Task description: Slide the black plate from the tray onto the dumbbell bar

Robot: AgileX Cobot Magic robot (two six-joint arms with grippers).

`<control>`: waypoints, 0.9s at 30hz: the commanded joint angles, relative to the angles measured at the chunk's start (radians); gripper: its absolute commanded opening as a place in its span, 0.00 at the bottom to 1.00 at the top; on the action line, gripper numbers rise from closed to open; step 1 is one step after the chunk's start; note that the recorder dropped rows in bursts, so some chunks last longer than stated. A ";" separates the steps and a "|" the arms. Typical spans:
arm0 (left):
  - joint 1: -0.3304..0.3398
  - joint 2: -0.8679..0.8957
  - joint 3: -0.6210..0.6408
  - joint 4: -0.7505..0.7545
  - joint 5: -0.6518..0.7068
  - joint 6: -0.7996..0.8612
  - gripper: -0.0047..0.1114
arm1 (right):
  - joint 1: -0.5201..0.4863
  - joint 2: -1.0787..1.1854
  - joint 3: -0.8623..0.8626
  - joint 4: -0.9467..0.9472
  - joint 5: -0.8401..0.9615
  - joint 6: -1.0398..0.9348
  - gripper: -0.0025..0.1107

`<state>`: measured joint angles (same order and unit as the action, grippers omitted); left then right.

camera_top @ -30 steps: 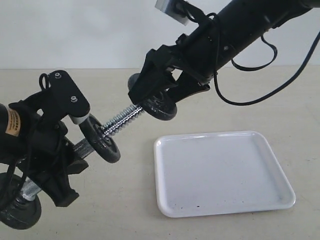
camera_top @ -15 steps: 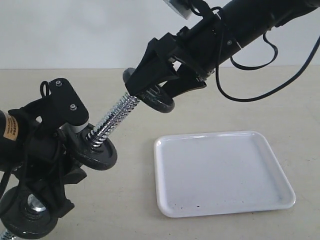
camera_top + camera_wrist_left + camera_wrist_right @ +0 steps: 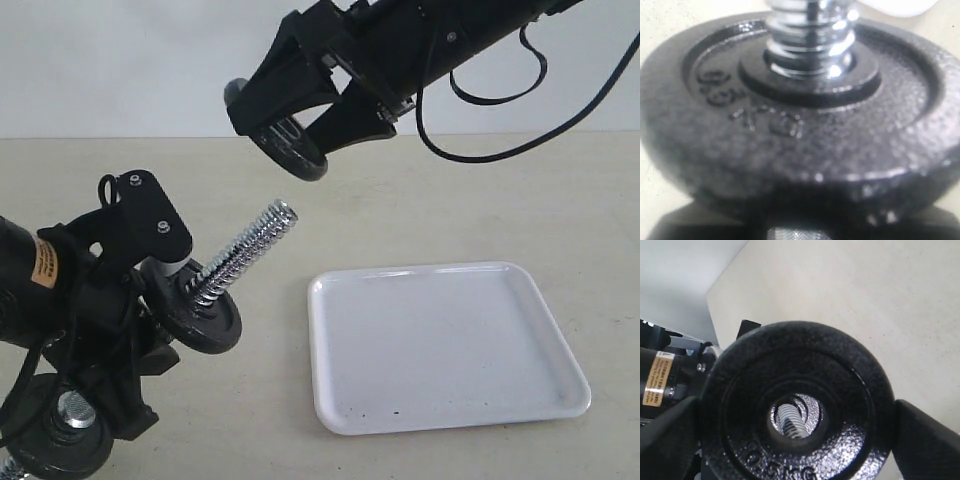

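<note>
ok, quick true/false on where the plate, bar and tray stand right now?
1. The right claw holds the black plate in the air, off the tray. True.
2. The black plate is threaded onto the dumbbell bar. False: it hangs above the bar's threaded end, clear of it.
3. A second disc sits on the bar by the left claw. True.
4. A plate lies on the tray. False: only dark specks show there.
5. In the right wrist view the bar's tip shows through the plate's hole. True.
</note>
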<state>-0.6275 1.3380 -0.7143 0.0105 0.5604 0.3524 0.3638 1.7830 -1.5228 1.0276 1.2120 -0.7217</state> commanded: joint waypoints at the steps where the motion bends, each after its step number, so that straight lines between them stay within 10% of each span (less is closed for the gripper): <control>1: -0.001 -0.035 -0.040 0.006 -0.157 0.007 0.08 | -0.005 -0.016 -0.015 -0.065 0.009 0.074 0.02; 19: 0.002 -0.035 -0.040 0.032 -0.261 -0.002 0.08 | 0.025 -0.018 -0.013 -0.093 0.009 0.198 0.02; 27: 0.002 0.027 -0.029 0.304 -0.229 -0.302 0.08 | 0.047 -0.061 -0.013 -0.105 0.009 0.230 0.02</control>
<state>-0.6275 1.3831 -0.7143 0.2345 0.4601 0.1351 0.4089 1.7745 -1.5228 0.8758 1.2169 -0.4953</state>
